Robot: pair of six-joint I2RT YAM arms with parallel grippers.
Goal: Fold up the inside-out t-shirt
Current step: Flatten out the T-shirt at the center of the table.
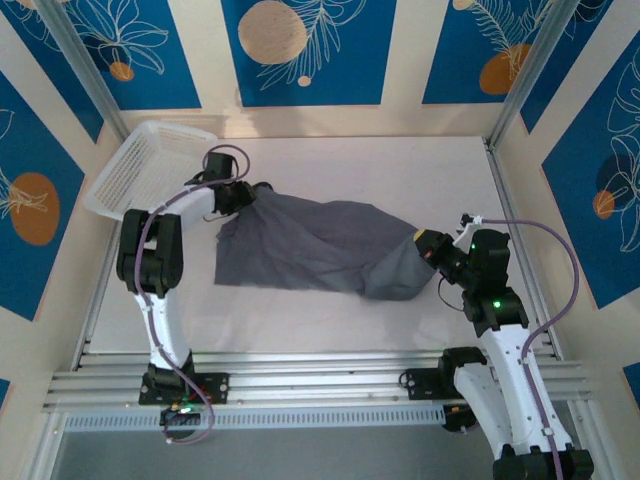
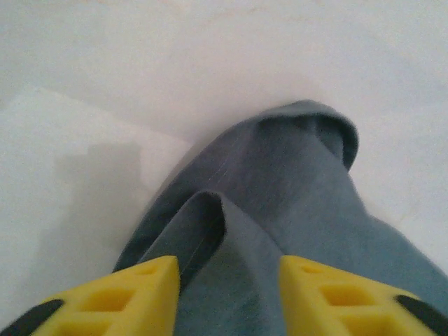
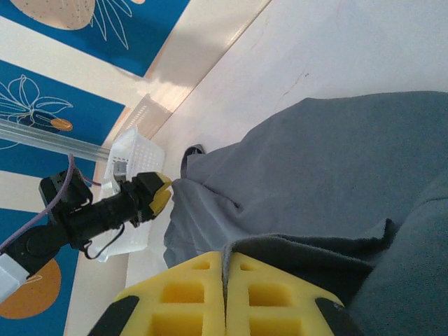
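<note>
The inside-out t-shirt (image 1: 310,245) is a slate-grey heap stretched across the middle of the white table, rumpled and partly doubled over. My left gripper (image 1: 245,193) is at its far left corner. In the left wrist view its yellow fingers (image 2: 133,294) stand apart, and a fold of the shirt (image 2: 294,196) lies between and beyond them, so the left gripper (image 2: 229,280) is open. My right gripper (image 1: 428,247) is at the shirt's right end. In the right wrist view this gripper (image 3: 225,255) is shut, with a thin edge of the shirt (image 3: 329,168) pinched between the pads.
A white mesh basket (image 1: 150,165) stands tilted at the far left corner, just behind the left arm; the right wrist view shows the basket (image 3: 133,150) too. Aluminium rails (image 1: 320,385) run along the near edge. Frame posts and patterned walls enclose the table.
</note>
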